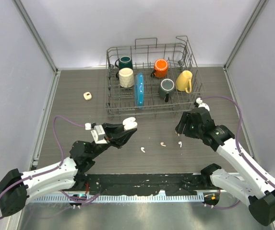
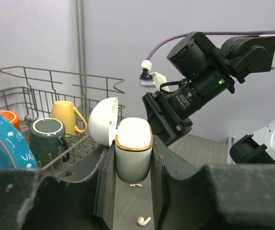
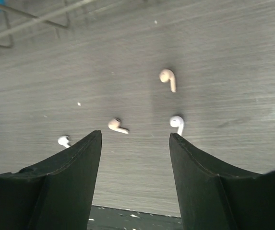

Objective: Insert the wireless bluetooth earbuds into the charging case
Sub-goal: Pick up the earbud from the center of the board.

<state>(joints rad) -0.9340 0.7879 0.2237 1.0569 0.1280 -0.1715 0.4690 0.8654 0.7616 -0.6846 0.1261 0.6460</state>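
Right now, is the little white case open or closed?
Open: the charging case has its lid flipped back to one side.

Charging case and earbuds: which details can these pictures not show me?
- Charging case inside: left wrist view, hidden by its own rim; sides covered by the left jaws.
- Leftmost earbud: right wrist view, partly behind the right jaws.
- Cream object: top view, too small to identify.
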